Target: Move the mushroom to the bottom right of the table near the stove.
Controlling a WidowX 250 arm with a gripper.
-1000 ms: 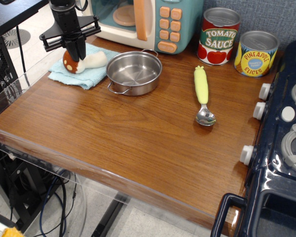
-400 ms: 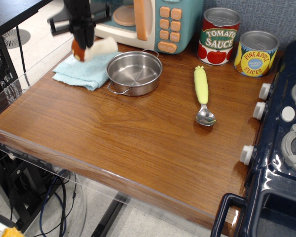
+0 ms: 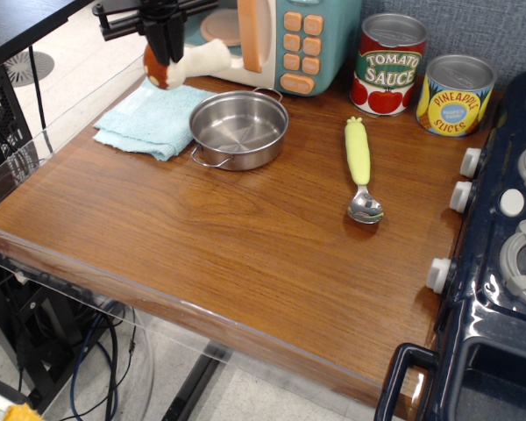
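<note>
The mushroom has a brown-orange cap at the left and a cream stem pointing right. It hangs in the air above the far left of the table, over the blue cloth. My gripper is shut on the mushroom at the cap end, holding it from above. The dark navy stove with grey burners and white knobs stands at the table's right edge.
A steel pot sits beside the cloth. A yellow-green handled spoon lies mid-table. A teal-and-cream toy microwave stands at the back, with a tomato sauce can and a pineapple can to its right.
The gripper closed on the mushroom on the cloth, lifted it, and has carried it up and a little to the right.
</note>
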